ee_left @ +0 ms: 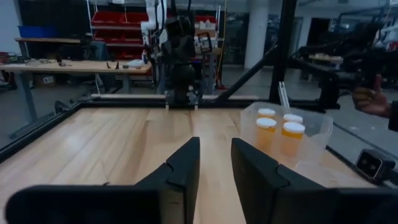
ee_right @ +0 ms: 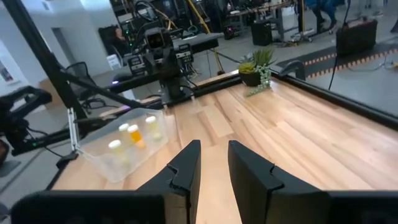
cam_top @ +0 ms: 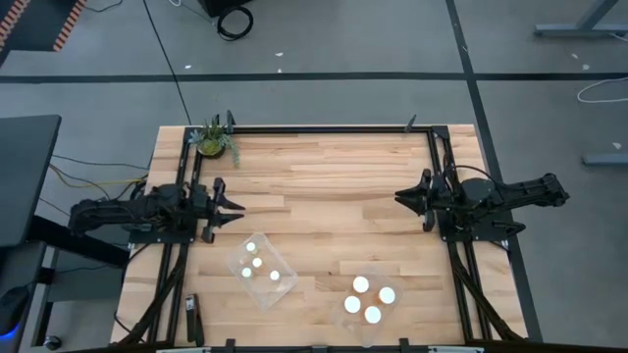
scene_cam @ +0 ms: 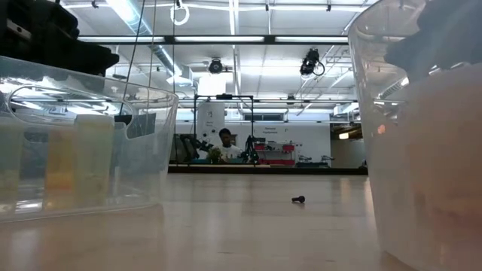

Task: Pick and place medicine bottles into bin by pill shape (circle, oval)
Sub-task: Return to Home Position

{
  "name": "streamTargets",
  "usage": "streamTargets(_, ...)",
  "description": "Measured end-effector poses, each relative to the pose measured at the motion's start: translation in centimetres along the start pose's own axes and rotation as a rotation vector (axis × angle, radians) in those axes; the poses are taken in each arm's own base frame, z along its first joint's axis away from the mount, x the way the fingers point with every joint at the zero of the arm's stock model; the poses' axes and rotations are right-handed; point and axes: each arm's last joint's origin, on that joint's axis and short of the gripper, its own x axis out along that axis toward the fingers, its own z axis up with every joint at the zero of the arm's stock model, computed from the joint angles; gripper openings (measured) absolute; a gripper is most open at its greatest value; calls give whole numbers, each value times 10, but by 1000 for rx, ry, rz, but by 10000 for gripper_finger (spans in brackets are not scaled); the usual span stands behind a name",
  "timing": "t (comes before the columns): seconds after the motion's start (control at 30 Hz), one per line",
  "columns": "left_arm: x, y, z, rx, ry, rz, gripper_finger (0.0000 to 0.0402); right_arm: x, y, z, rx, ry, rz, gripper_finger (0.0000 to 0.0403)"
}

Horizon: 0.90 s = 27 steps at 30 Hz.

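— While both arms wait at the sides of the bench [cam_top: 324,186], what can go wrong?
— Not much, I think. The left claw [cam_top: 228,204] at nine o'clock and the right claw [cam_top: 407,197] at three o'clock both have their fingers parted and hold nothing.
— And the bottles?
— Four narrow bottles [cam_top: 257,262] stand in the left tub [cam_top: 283,291] at seven o'clock. Four wide bottles [cam_top: 361,284] stand in the right tub [cam_top: 395,279] at five o'clock.
— So where is the risk?
— The left claw sits near the left tub. A low sweep could nudge that light tub and topple the narrow bottles. The right tub lies close to the six o'clock edge, so a knock might push it off.
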Motion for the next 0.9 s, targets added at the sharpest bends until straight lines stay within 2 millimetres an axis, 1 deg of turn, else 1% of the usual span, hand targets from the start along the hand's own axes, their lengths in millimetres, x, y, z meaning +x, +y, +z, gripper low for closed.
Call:
streamTargets(0.23,0,0,-2,18,18,0,60,0,0,0,-87,4,0,88)
streamTargets(0.37,0,0,-2,19,21,-1,45,0,0,-2,-119,12,-1,88)
streamTargets(0.43,0,0,-2,19,22,-2,42,2,-1,-7,-126,24,-4,88)
streamTargets(0.57,0,0,-2,14,23,-2,41,7,-6,-25,-124,61,-24,88)
streamTargets(0.67,0,0,-2,3,24,-1,41,10,-8,-37,-128,47,-37,88)
streamTargets(0.9,0,0,-3,-8,26,-1,41,11,-8,-36,-178,15,-24,88)
